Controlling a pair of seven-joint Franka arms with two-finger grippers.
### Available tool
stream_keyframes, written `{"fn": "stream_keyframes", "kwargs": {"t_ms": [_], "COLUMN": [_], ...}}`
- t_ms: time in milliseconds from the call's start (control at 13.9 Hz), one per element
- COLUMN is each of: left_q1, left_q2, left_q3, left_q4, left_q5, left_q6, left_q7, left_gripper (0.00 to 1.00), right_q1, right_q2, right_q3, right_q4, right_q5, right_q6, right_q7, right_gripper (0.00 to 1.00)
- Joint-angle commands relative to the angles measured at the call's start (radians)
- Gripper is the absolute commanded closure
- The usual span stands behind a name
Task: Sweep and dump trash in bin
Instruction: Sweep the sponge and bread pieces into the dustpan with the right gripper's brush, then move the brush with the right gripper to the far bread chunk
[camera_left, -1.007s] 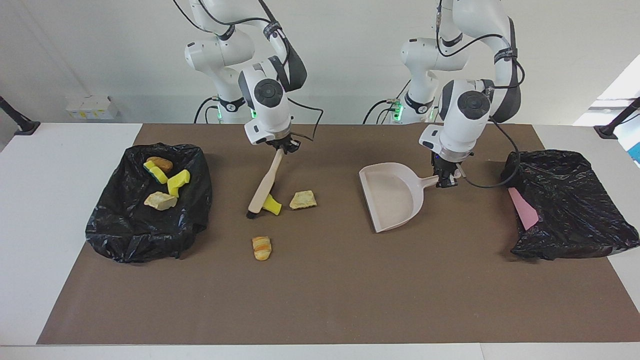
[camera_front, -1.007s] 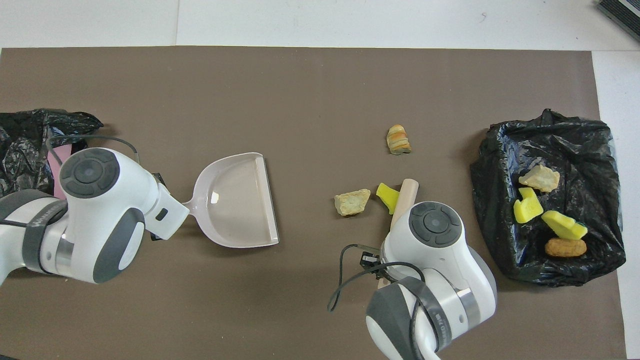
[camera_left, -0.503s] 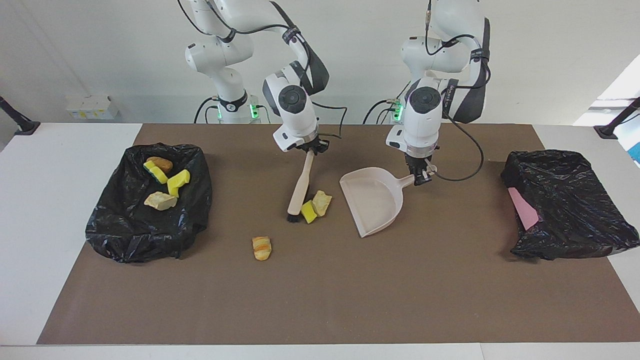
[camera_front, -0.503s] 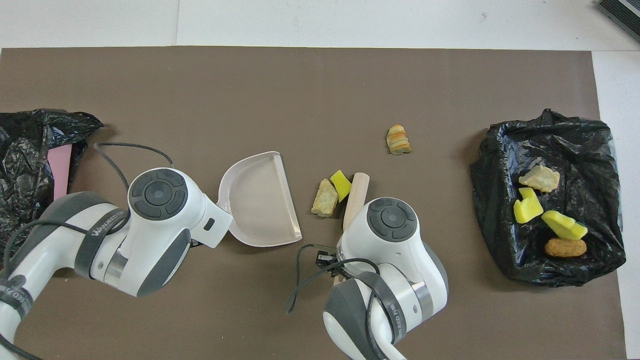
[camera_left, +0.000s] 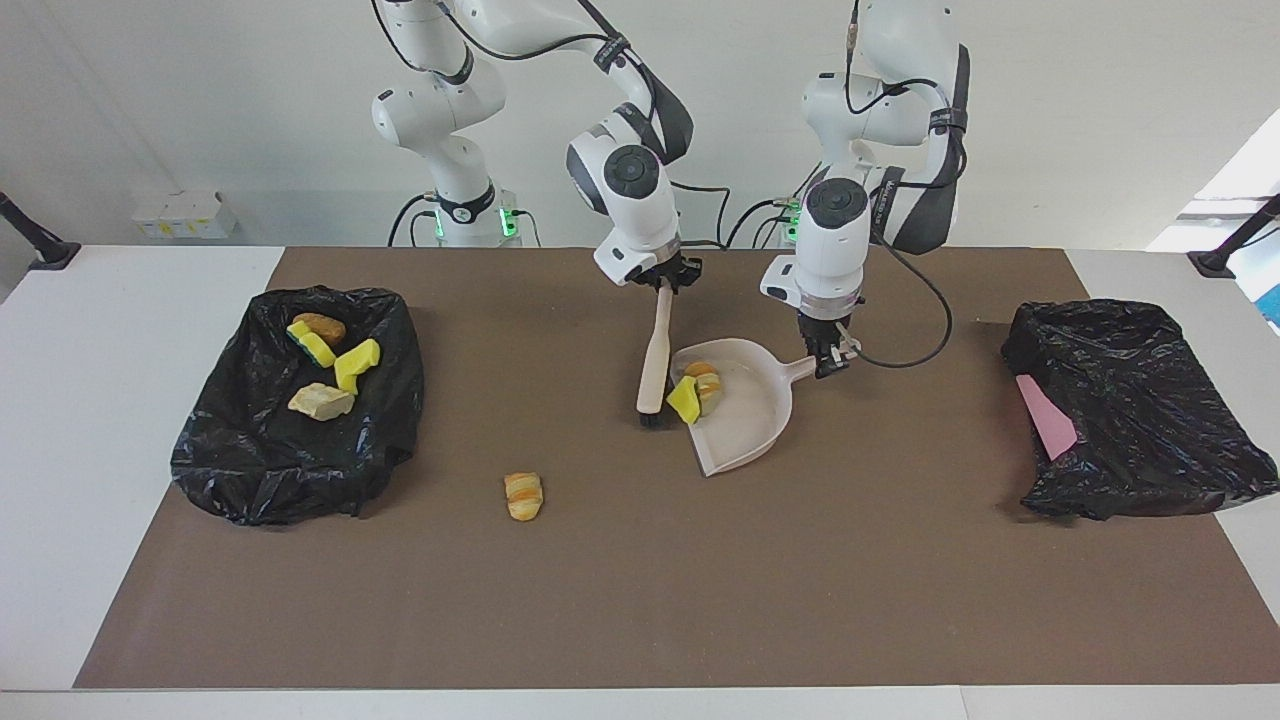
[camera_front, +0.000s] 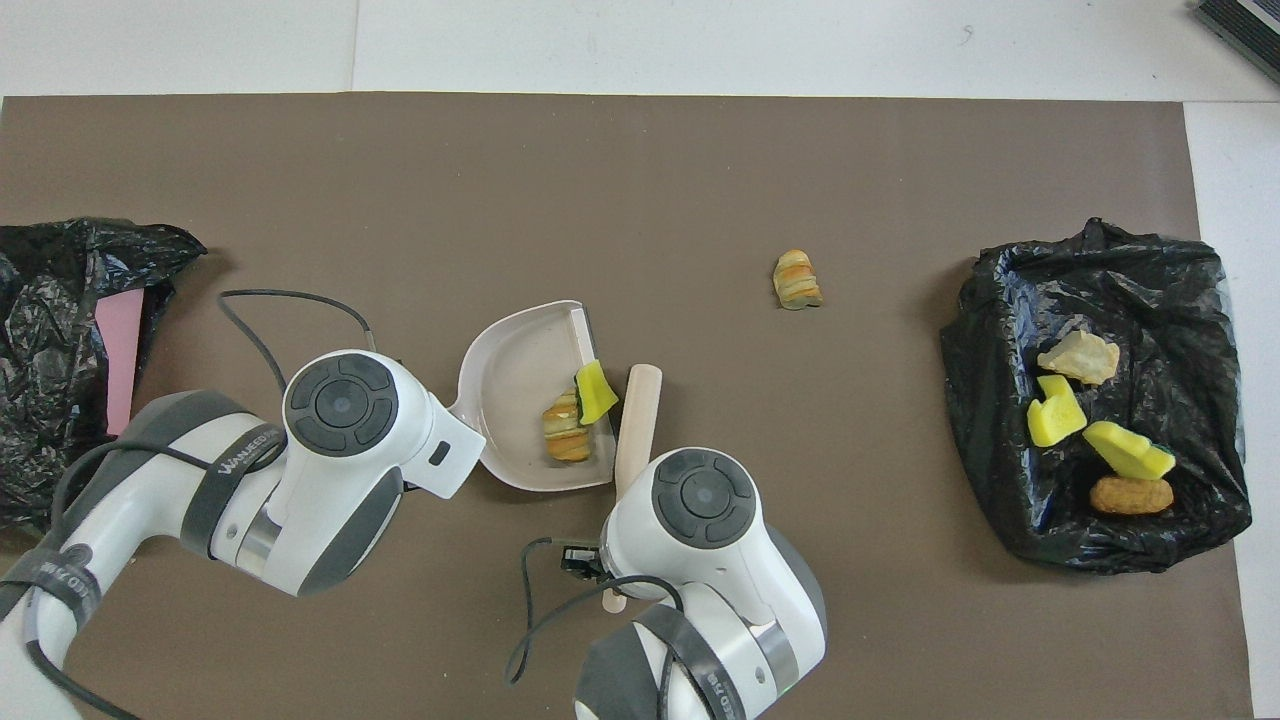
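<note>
Facing view: right gripper (camera_left: 662, 285) clamps the cream-handled black-bristled brush (camera_left: 653, 366), left gripper (camera_left: 829, 362) the pale plastic dustpan (camera_left: 752, 415); nudge the yellow sponge chunk (camera_left: 684, 400) fully past the lip, holding the pan flat.

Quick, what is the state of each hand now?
Left hand: shut on the dustpan handle.
Right hand: shut on the brush handle.

Both arms reach down over mid-table, wrists near vertical; right gripper (camera_left: 667, 282) and left gripper (camera_left: 829, 362) closed (each on a handle).
</note>
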Motion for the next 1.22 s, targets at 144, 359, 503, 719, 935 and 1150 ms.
{"fn": "stream_keyframes", "kwargs": {"t_ms": [144, 359, 503, 719, 935, 1150], "left_q1": [0.009, 0.017, 0.018, 0.018, 0.017, 0.014], "left_q2": [0.005, 0.011, 0.011, 0.011, 0.011, 0.013], "left_q3": [0.010, 0.010, 0.010, 0.010, 0.010, 0.010], "left_q4": [-0.019, -0.016, -0.016, -0.016, -0.016, -0.012], "left_q5": [-0.011, -0.031, -0.033, -0.034, -0.053, -0.054], "left_q6": [0.083, 0.095, 0.094, 0.092, 0.092, 0.088], "left_q7": [-0.010, -0.009, -0.011, -0.011, -0.014, -0.031], "left_gripper": [1.00, 1.00, 1.00, 1.00, 1.00, 1.00], "right_q1": [-0.003, -0.007, -0.026, -0.087, -0.218, -0.328], "right_q2": [0.001, 0.004, 0.011, 0.016, 0.086, 0.181], "right_q3": [0.003, 0.003, 0.003, 0.002, 0.000, -0.003], "right_q4": [0.050, 0.088, 0.097, 0.105, 0.184, 0.348], "right_q5": [-0.034, -0.139, -0.222, -0.316, -0.428, -0.526], "right_q6": [-0.006, -0.064, -0.073, -0.114, -0.157, -0.278], "right_q7": [-0.038, -0.036, -0.052, -0.136, -0.219, -0.327], "right_gripper": [1.00, 1.00, 1.00, 1.00, 1.00, 1.00]}}
